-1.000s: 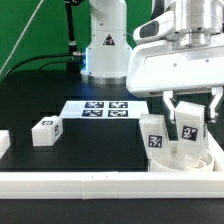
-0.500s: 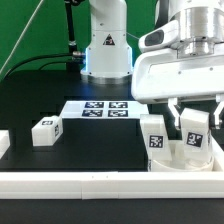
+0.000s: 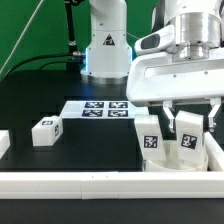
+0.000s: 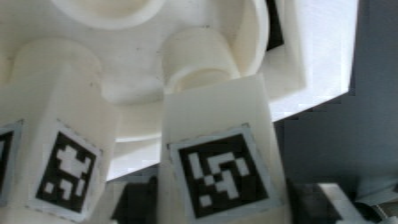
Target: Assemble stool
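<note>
My gripper [image 3: 190, 122] is at the exterior view's right, shut on a white tagged stool leg [image 3: 189, 130] and holding it upright in the round seat disc [image 3: 200, 160]. A second leg [image 3: 150, 136] stands in the seat just beside it. A third leg [image 3: 45, 131] lies loose on the black table at the exterior view's left. In the wrist view the held leg [image 4: 222, 140] runs between my fingers [image 4: 342, 200], the second leg [image 4: 63, 150] is beside it, and the seat [image 4: 125, 50] lies behind both.
The marker board [image 3: 100, 108] lies flat mid-table before the robot base [image 3: 105, 45]. A long white rail [image 3: 80, 186] runs along the front edge. A white part [image 3: 3, 144] shows at the left edge.
My gripper has come down and slightly to the exterior view's left with the leg, bringing it lower into the seat beside the standing leg.
</note>
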You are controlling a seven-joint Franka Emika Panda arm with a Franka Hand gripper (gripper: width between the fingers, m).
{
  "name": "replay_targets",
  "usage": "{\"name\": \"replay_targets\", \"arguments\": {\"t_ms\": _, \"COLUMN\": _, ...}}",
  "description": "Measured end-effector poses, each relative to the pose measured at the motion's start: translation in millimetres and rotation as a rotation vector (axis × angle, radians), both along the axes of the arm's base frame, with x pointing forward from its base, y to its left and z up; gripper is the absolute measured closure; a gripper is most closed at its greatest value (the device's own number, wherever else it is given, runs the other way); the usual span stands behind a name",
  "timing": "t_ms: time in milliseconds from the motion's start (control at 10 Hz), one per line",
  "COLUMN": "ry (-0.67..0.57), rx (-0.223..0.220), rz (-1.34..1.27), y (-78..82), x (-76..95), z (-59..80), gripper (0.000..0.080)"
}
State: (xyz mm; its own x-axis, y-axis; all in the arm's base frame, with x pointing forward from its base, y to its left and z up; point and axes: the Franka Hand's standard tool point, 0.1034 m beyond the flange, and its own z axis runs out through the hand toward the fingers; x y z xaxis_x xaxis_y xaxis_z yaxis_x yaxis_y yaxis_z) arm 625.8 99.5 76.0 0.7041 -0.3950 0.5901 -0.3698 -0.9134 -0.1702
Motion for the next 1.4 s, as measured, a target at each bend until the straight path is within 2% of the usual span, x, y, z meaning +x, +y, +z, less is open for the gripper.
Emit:
{"name": "replay_targets", "arguments": {"t_ms": 100, "ry": 0.001, "rx": -0.005, "rz": 0.005, "y": -0.5, "x": 0.1, "z": 0.1, "gripper": 0.0475}}
{"name": "replay_targets", "arguments": {"t_ms": 200, "ry": 0.005, "rx": -0.010, "rz": 0.009, "y": -0.9, "x": -0.3, "z": -0.7, "gripper": 0.0394}}
{"name": "replay_targets", "arguments": {"t_ms": 300, "ry": 0.006, "rx": -0.014, "rz": 0.014, "y": -1.0, "x": -0.4, "z": -0.7, "gripper": 0.0394}}
{"name": "replay_targets", "arguments": {"t_ms": 400, "ry": 0.007, "rx": -0.017, "rz": 0.018, "y": -1.1, "x": -0.4, "z": -0.9, "gripper": 0.0222}}
{"name": "replay_targets", "arguments": {"t_ms": 500, "ry": 0.008, "rx": -0.021, "rz": 0.023, "y": -1.1, "x": -0.4, "z": -0.9, "gripper": 0.0172}}
{"name": "replay_targets", "arguments": {"t_ms": 900, "ry": 0.015, "rx": -0.034, "rz": 0.041, "y": -1.0, "x": -0.5, "z": -1.1, "gripper": 0.0151}}
{"name": "replay_targets", "arguments": {"t_ms": 1000, "ry": 0.075, "rx": -0.010, "rz": 0.041, "y": 1.2, "x": -1.4, "z": 6.1, "gripper": 0.0150}}
{"name": "replay_targets", "arguments": {"t_ms": 1200, "ry": 0.078, "rx": 0.019, "rz": 0.059, "y": -3.3, "x": 1.5, "z": 46.7, "gripper": 0.0150}}
{"name": "replay_targets", "arguments": {"t_ms": 1400, "ry": 0.168, "rx": 0.071, "rz": 0.051, "y": -11.2, "x": 3.4, "z": 61.8, "gripper": 0.0150}}
